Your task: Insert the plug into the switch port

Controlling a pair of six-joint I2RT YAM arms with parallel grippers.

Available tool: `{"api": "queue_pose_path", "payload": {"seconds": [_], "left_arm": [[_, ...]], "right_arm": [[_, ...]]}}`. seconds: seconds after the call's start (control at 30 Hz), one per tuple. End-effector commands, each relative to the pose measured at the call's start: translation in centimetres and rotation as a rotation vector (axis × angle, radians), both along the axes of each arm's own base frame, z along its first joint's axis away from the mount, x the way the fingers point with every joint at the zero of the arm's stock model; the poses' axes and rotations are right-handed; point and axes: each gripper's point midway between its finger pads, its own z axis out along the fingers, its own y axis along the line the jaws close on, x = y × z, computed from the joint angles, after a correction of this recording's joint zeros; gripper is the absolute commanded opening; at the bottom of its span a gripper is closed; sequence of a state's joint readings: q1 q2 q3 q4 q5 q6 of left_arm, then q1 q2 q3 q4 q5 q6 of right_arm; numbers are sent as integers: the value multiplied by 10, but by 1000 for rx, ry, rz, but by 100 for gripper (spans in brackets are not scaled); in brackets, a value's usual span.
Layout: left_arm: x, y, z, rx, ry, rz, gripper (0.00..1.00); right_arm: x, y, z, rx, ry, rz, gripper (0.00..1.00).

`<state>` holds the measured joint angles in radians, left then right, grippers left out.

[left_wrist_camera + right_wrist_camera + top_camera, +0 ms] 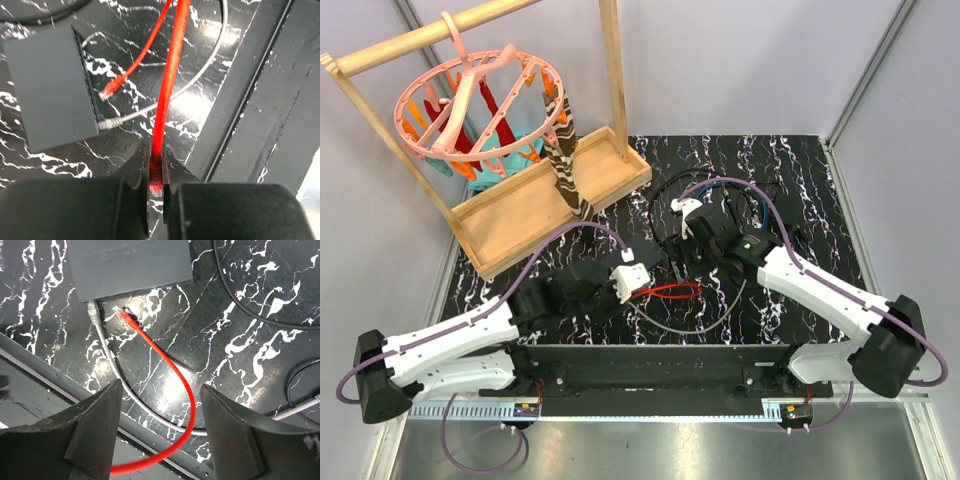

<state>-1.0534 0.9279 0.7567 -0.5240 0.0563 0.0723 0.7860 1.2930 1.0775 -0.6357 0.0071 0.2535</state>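
The switch is a flat dark box (50, 90) (130, 265) lying on the marbled table, its ports along the edge that faces the cables. A grey cable's plug (107, 124) (92, 312) sits in one port. The red cable (670, 292) has a plug at each end. One red plug (107, 94) (122, 316) lies loose on the table just short of the port edge. My left gripper (156, 172) (638, 290) is shut on the other red plug (156, 185). My right gripper (160, 387) (688, 252) hovers open above the red and grey cable loops, holding nothing.
A black rail (260, 100) runs along the table's near edge, under the red cable (150, 460). Thin black cords (250, 305) curl right of the switch. A wooden rack (550, 195) with a pink peg hanger (480, 100) stands at the back left.
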Motion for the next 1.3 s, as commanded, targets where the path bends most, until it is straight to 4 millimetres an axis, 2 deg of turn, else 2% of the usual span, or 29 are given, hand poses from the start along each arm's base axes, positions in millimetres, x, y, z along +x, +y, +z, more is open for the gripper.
{"api": "queue_pose_path", "payload": {"seconds": [0.0,0.13,0.17,0.23,0.27,0.33,0.37,0.43,0.47,0.53,0.57,0.6,0.67,0.7,0.77,0.9,1.0,1.23,1.27], "left_arm": [[15,-19,42,-68,-98,-24,0],[25,-26,50,-53,-104,-2,0],[31,-28,43,-32,-76,6,0],[30,-37,46,-56,-8,-29,0],[38,-37,39,-43,30,-12,0],[40,-44,39,-66,88,-34,0],[47,-46,34,-56,110,-28,0],[51,-53,36,-57,115,-54,0],[56,-55,28,-34,122,-60,0],[62,-59,28,-26,135,-67,0],[66,-61,19,-4,161,-66,0],[69,-63,20,-7,169,-77,0],[77,-64,9,16,203,-70,0],[80,-66,10,15,200,-76,0],[89,-67,2,34,209,-66,0],[102,-73,1,31,228,-68,0],[107,-76,-3,30,250,-72,0],[112,-79,-16,51,280,-82,0],[112,-79,-17,53,284,-83,0]], "right_arm": [[20,-10,22,-13,-100,-66,71],[31,-46,44,-20,-215,-229,71],[28,-55,54,-6,-252,-253,71],[27,-67,63,-5,-305,-276,71],[22,-72,67,12,-326,-274,71],[14,-73,78,66,-358,-248,71],[10,-72,73,72,-349,-231,72],[-1,-61,80,151,-350,-159,72],[-5,-56,76,173,-345,-132,72],[-16,-48,78,224,-342,-67,71],[-20,-45,73,231,-336,-44,70],[-26,-40,74,246,-339,6,69],[-37,-32,73,275,-345,57,69],[-43,-27,73,289,-338,99,67],[-49,-19,65,282,-307,145,64],[-55,-4,38,224,-243,218,61],[-54,7,24,202,-238,248,58],[-42,23,-26,109,-211,255,52],[-39,28,-25,122,-230,255,51]]}}
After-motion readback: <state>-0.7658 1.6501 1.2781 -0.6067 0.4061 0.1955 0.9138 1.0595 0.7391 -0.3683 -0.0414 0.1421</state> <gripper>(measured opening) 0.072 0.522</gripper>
